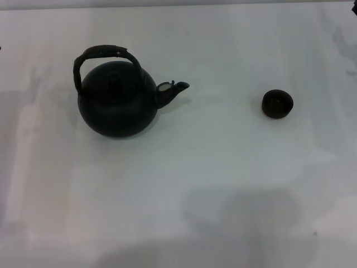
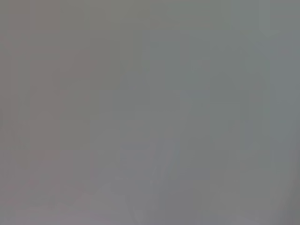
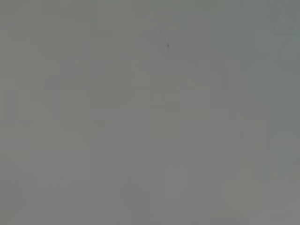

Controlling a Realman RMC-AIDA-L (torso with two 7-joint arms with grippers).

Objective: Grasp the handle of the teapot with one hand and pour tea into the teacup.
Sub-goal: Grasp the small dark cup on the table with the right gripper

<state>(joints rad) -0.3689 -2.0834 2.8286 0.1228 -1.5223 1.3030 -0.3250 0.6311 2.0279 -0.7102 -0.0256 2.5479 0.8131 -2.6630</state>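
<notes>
black and matte, the teapot point(image 1: 116, 106) sits upright on the white table point(image 1: 223, 184), at about ten o'clock from the middle of our head view. its round body carries a small lid knob point(image 1: 114, 78) on top. the handle point(image 1: 103, 54), dark and rough, arches over the lid from the pot's nine o'clock side to its one o'clock side, and nothing touches it. the spout point(image 1: 170, 91) is short and points toward three o'clock, with a pale patch showing at its mouth.

the teacup point(image 1: 278, 104) stands well apart from the pot, out at about two o'clock from the middle of the view and roughly in line with the spout. it is small, round and black, with no handle, and it rests upright with its opening up. we cannot see whether anything is in it.

bare white surface lies between pot and cup, and soft grey shadows fall across the table toward six o'clock and along the nine o'clock edge. a tiny dark speck point(image 1: 314, 233) sits near five o'clock.

neither of our grippers shows in the head view, so we cannot tell whether the fingers of either one are spread or closed. the left wrist view gives us only a plain grey surface, and the right wrist view shows the same, with one small dark speck point(image 3: 168, 45) on it.
</notes>
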